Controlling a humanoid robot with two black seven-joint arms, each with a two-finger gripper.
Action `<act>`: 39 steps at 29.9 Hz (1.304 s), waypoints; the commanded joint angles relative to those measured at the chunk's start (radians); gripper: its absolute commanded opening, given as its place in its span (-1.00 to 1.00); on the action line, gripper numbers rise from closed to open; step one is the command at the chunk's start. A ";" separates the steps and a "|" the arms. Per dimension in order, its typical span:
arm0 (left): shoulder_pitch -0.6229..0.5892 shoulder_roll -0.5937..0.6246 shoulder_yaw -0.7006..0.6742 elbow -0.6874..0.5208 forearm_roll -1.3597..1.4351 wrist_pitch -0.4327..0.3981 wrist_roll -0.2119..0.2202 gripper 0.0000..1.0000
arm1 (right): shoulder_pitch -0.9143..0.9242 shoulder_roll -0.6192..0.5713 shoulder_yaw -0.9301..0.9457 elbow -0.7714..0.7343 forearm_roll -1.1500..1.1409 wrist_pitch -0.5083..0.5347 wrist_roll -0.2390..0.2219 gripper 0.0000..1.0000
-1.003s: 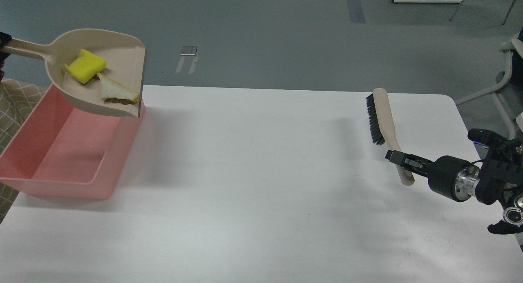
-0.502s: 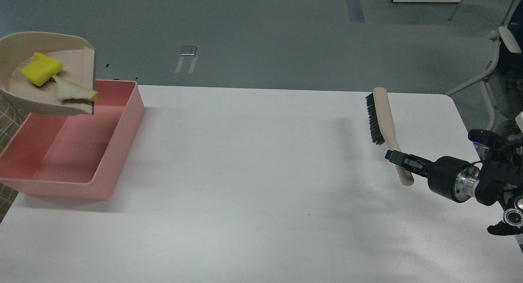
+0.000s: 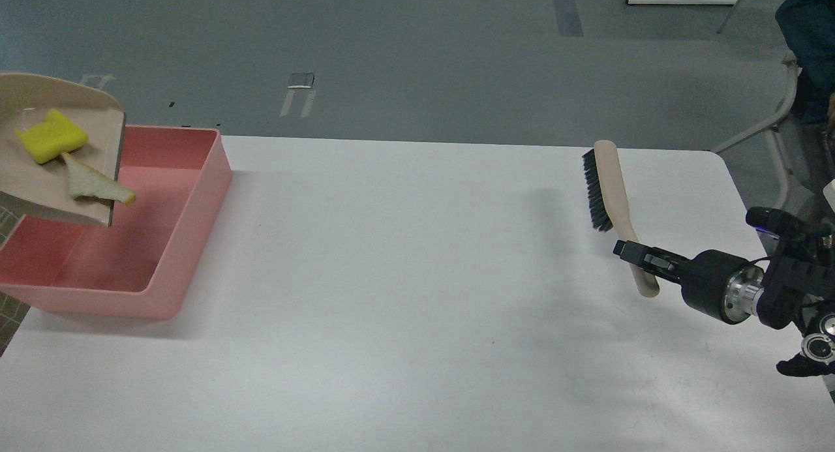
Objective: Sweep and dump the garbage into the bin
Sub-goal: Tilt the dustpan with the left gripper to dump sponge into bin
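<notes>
The right gripper (image 3: 625,250) sits at the far right of the white table (image 3: 404,295), its two dark fingers pressed onto the lower handle of the beige brush (image 3: 610,201), which it pinches so that the black bristles face left and the brush head points away toward the table's far edge. All of the garbage is well apart from it, clear across the table on the left: the yellow sponge chunk (image 3: 51,136) and the triangular bread slice (image 3: 96,186) both lie in the beige dustpan (image 3: 45,191), which hangs tilted above the pink bin (image 3: 189,224) with its open lip lowest. The sponge rests higher up the pan, touching the upper tip of the bread; the bread's tan-crusted corner pokes just past the lip, over the bin's interior. The bin stands at the table's left edge with its long side running away from the robot, and what shows of its floor is bare pink. The dustpan's handle runs out of the picture at the left, and the left gripper is out of sight, so its grip cannot be told. Between brush and bin lies a broad stretch of tabletop. Beyond the table, grey floor with a small metal plate (image 3: 301,80), and a chair frame (image 3: 779,122) at the right.
</notes>
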 commanded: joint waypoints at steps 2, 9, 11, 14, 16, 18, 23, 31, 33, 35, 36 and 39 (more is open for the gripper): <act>-0.002 0.003 0.001 -0.001 0.104 0.043 -0.030 -1.00 | 0.000 0.000 0.002 0.000 0.000 0.000 0.000 -1.00; -0.002 0.009 0.001 -0.007 0.291 0.098 -0.051 -1.00 | 0.000 0.012 0.002 -0.001 0.000 0.000 0.000 -1.00; -0.002 0.009 0.001 -0.024 0.344 0.124 -0.051 -1.00 | 0.000 0.014 0.000 -0.003 0.000 0.000 0.000 -1.00; -0.011 0.008 0.000 -0.034 0.338 0.127 -0.051 -1.00 | 0.000 0.017 0.002 -0.003 0.000 0.000 0.000 -1.00; -0.019 0.008 -0.013 -0.033 0.315 0.123 -0.051 -1.00 | 0.000 0.017 0.002 -0.003 0.000 0.000 0.000 -1.00; -0.051 0.008 -0.010 -0.033 0.267 0.115 -0.051 -1.00 | 0.000 0.017 0.003 -0.003 0.000 0.000 0.000 -1.00; -0.178 0.006 -0.009 -0.033 0.129 -0.003 -0.024 -1.00 | 0.000 0.017 0.003 -0.003 0.000 0.000 0.000 -1.00; -0.327 -0.093 -0.002 -0.056 0.034 -0.052 0.099 -1.00 | 0.000 0.015 0.003 -0.007 0.000 0.001 0.000 -1.00; -0.361 -0.167 0.000 -0.060 0.043 -0.049 0.110 -1.00 | 0.000 0.015 0.003 -0.010 0.000 0.003 0.003 -1.00; -0.378 -0.210 0.001 -0.064 0.048 -0.048 0.131 -1.00 | 0.000 0.015 0.003 -0.010 0.000 0.003 0.008 -1.00; -0.392 -0.256 0.001 -0.071 0.049 -0.046 0.162 -1.00 | 0.000 0.014 0.003 -0.012 0.000 0.003 0.009 -1.00; -0.426 -0.355 0.009 -0.106 0.055 -0.041 0.214 -1.00 | 0.000 0.011 0.003 -0.015 0.000 0.004 0.011 -1.00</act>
